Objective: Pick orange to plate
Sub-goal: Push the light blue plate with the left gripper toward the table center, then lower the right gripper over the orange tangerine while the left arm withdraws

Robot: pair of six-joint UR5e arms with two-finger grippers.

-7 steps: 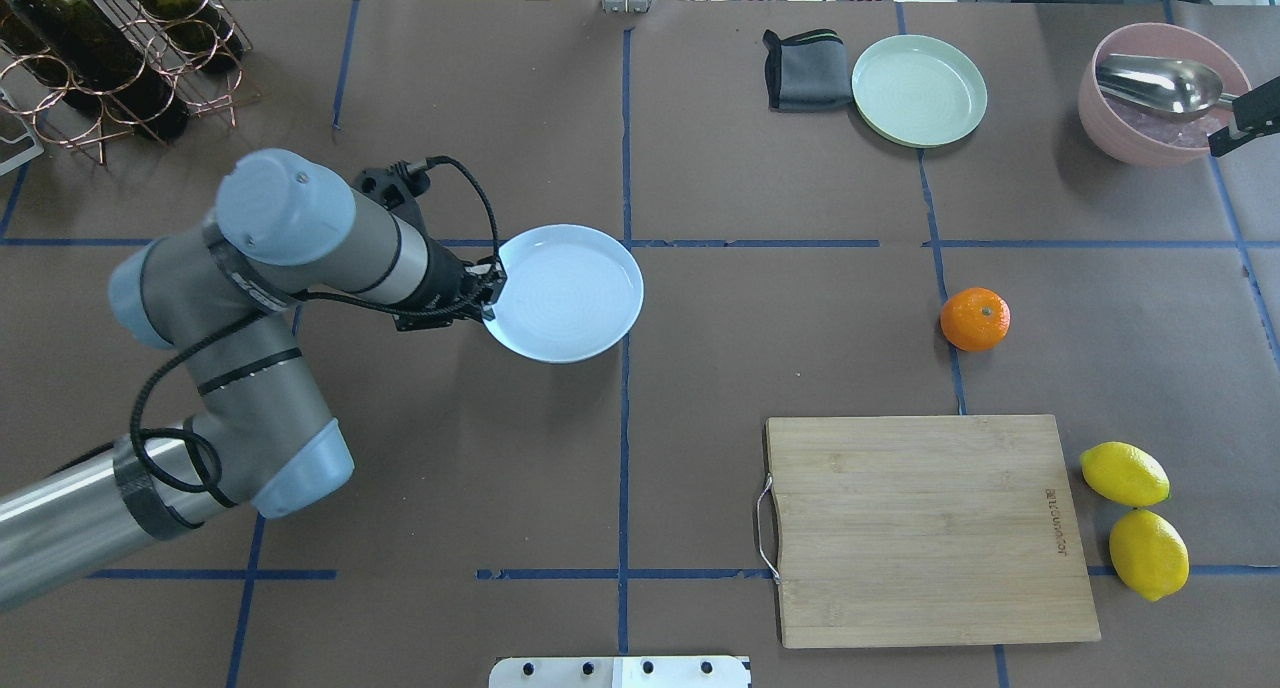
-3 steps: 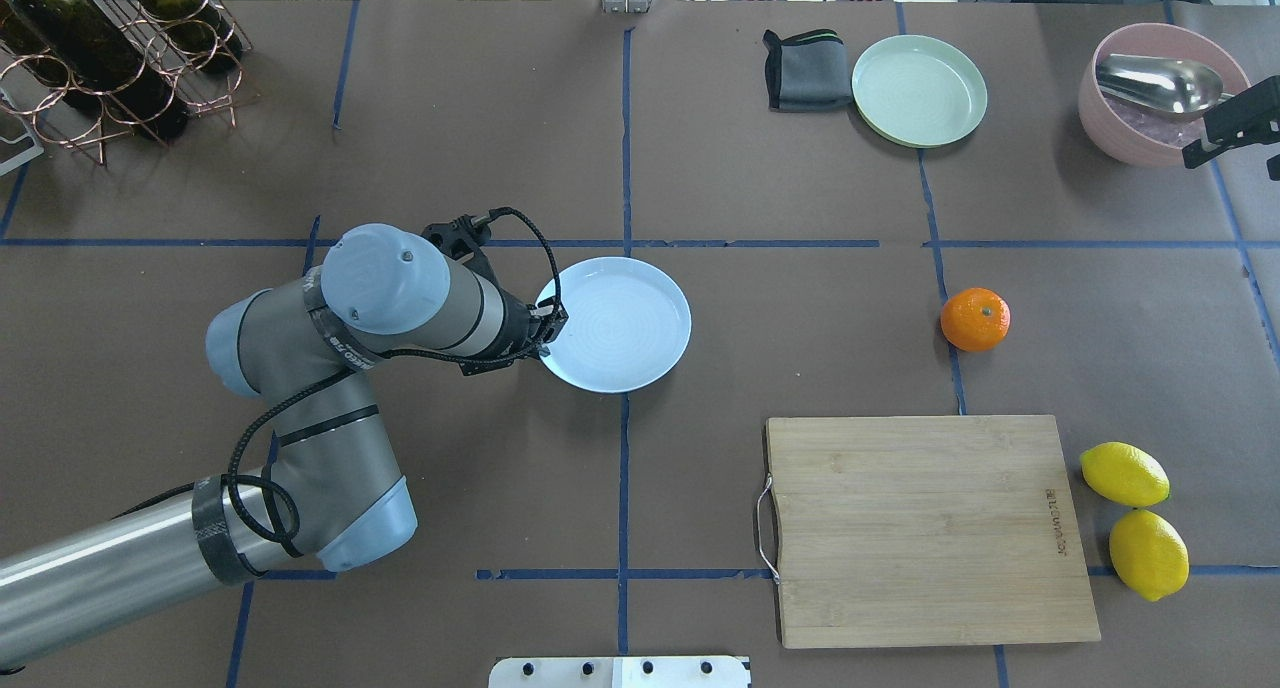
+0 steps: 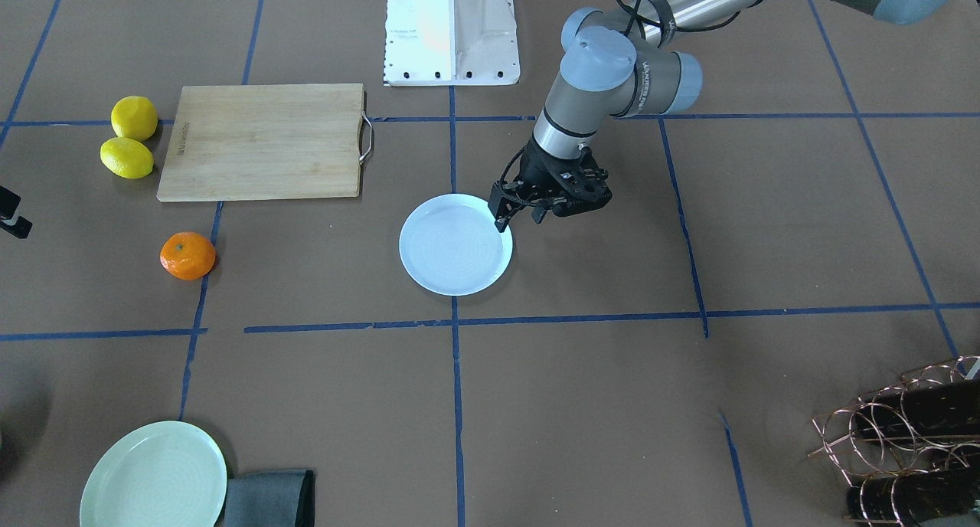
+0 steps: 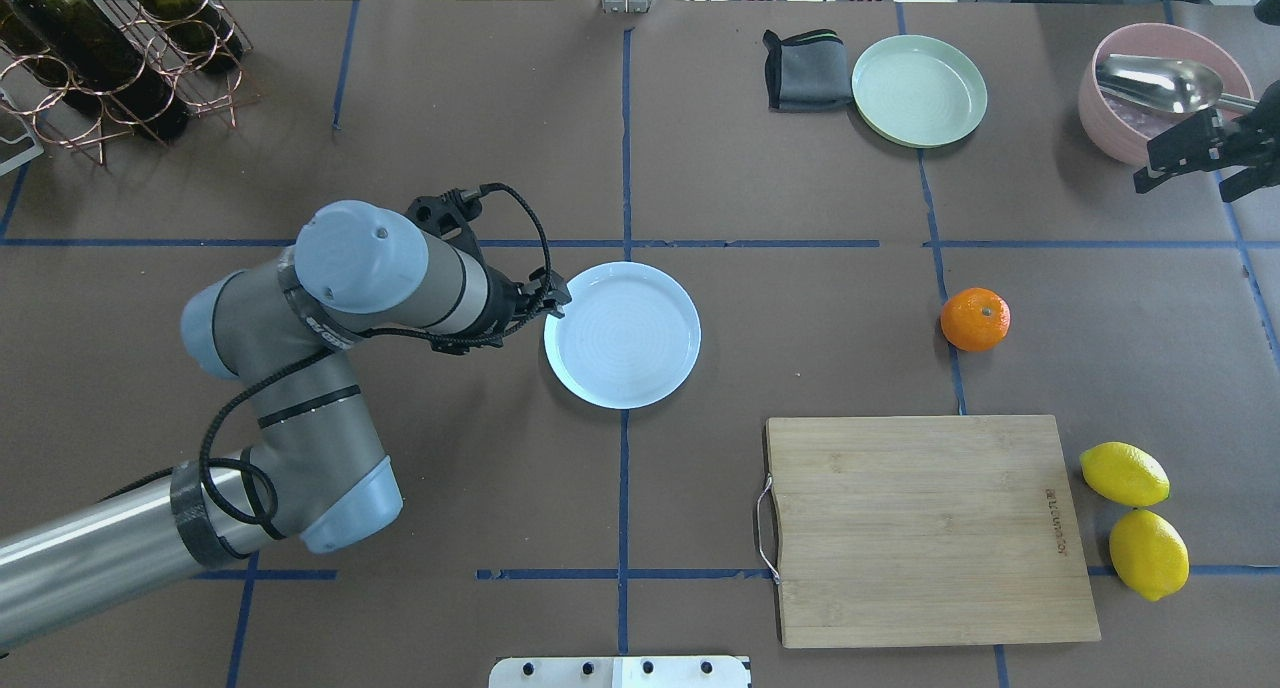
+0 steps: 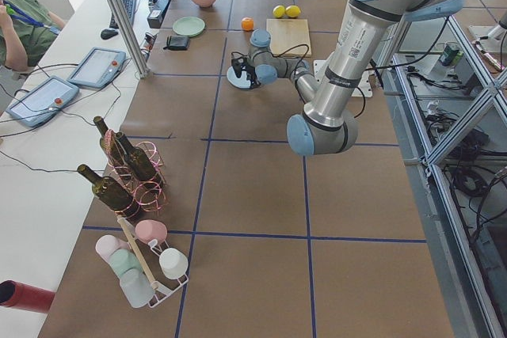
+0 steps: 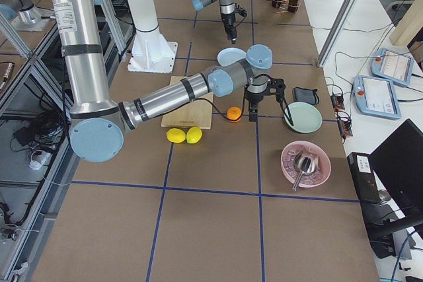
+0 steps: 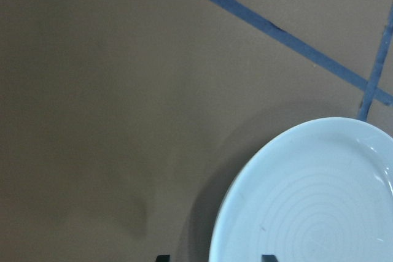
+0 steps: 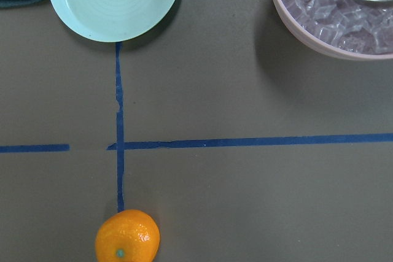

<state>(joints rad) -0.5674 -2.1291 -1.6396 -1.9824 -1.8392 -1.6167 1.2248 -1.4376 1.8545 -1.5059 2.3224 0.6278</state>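
Mid-table, the left gripper (image 4: 553,306) hangs with its fingers spread astride the left rim of the plate (image 4: 622,335). At the far right, the right gripper (image 4: 1185,186) is also spread. The orange (image 4: 975,319) sits on the table (image 4: 800,298), well right of the plate.

**Surface materials.** Matt brown paper is covering the table (image 4: 450,438), with strips of blue tape (image 4: 625,148) crossing it. The plate (image 4: 622,335) is showing a smooth, faintly glossy pale surface with fine concentric ridges, and the green plate (image 4: 919,90) is looking much the same. The orange (image 4: 975,319) is wearing a dimpled, lightly shining peel, and the lemons (image 4: 1124,474) a smoother, waxy one. The cutting board (image 4: 930,528) is displaying pale, matt wood grain and carrying a bent metal wire handle (image 4: 765,528). A grey cloth (image 4: 800,71) is lying soft and matt. A polished metal spoon (image 4: 1160,83) is gleaming in the matt pink bowl (image 4: 1105,118). The left arm (image 4: 430,288) is combining dull grey metal tubing with pale blue plastic caps.
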